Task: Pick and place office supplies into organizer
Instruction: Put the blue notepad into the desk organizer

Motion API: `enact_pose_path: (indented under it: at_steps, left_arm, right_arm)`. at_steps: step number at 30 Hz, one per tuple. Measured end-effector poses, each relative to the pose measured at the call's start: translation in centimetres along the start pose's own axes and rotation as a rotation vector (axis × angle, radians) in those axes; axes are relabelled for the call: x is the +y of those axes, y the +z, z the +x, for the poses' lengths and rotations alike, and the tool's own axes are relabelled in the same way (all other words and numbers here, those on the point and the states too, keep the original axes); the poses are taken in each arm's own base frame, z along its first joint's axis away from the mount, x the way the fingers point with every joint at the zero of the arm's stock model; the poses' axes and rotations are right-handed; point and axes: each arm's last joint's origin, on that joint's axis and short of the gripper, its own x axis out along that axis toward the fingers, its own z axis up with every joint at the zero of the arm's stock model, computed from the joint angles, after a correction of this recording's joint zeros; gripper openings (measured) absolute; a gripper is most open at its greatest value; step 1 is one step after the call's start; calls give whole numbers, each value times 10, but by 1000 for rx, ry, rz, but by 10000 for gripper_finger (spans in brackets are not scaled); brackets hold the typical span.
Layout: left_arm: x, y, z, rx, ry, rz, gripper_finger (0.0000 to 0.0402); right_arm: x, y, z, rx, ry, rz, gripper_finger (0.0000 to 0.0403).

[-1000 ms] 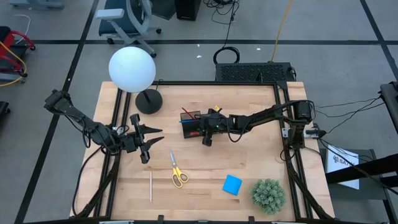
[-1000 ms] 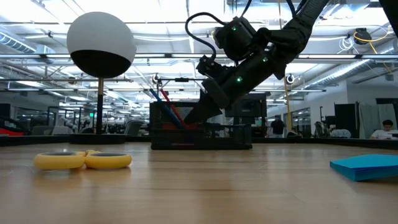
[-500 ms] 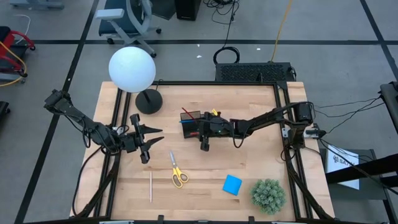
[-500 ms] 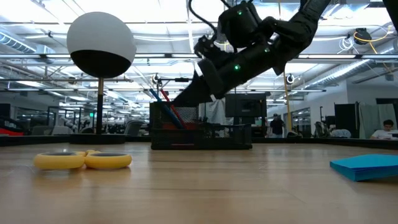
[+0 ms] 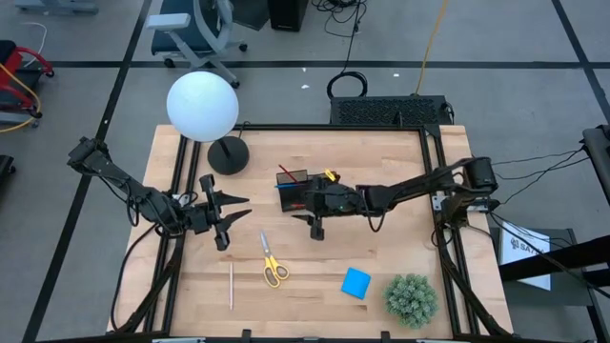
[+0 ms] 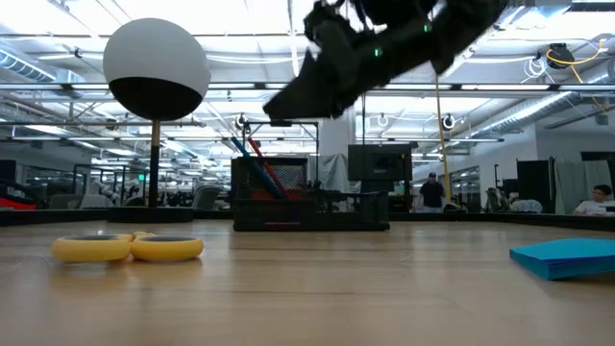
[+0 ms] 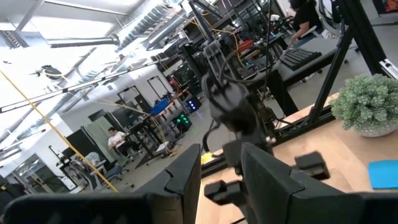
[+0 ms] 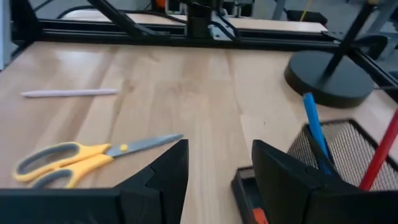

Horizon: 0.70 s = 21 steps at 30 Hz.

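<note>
1. Two claws are in view. The right claw hangs above the desk just in front of the organizer, its fingers spread apart with nothing between them. The left claw waits well off to the other side of the scissors, fingers also spread and empty.
2. One organizer, a black mesh tray, stands just behind the right claw. In the right wrist view it holds one blue pen and one red pen, both leaning upright in the mesh compartment; a small red piece shows in the low tray part beside them, too small to name.
3. One pair of yellow-handled scissors lies flat on the desk, between the two claws and nearer the front edge, apart from both.
4. One pale pencil lies beyond the scissors from the right claw, in front of the left claw.
5. One blue notepad lies flat in front of the right claw, well apart from it.
6. One green plant ball sits just beside the notepad, and one lamp with a white globe stands behind the left claw.
</note>
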Motion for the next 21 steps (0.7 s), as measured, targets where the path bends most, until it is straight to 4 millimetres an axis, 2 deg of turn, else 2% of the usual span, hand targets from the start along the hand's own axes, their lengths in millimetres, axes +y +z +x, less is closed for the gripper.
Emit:
enact_pose_path:
  at_steps: [9,16,21]
  left_arm:
    - [0,0,0,-1,-3,-2,124]
    - [0,0,0,-6,-8,-9,124]
    - [0,0,0,-6,-8,-9,124]
  right_arm:
    - [25,41,-3,68,63,-114,166]
    - [44,57,-10,151,112,-189,166]
    - [48,62,-14,201,126,-196,166]
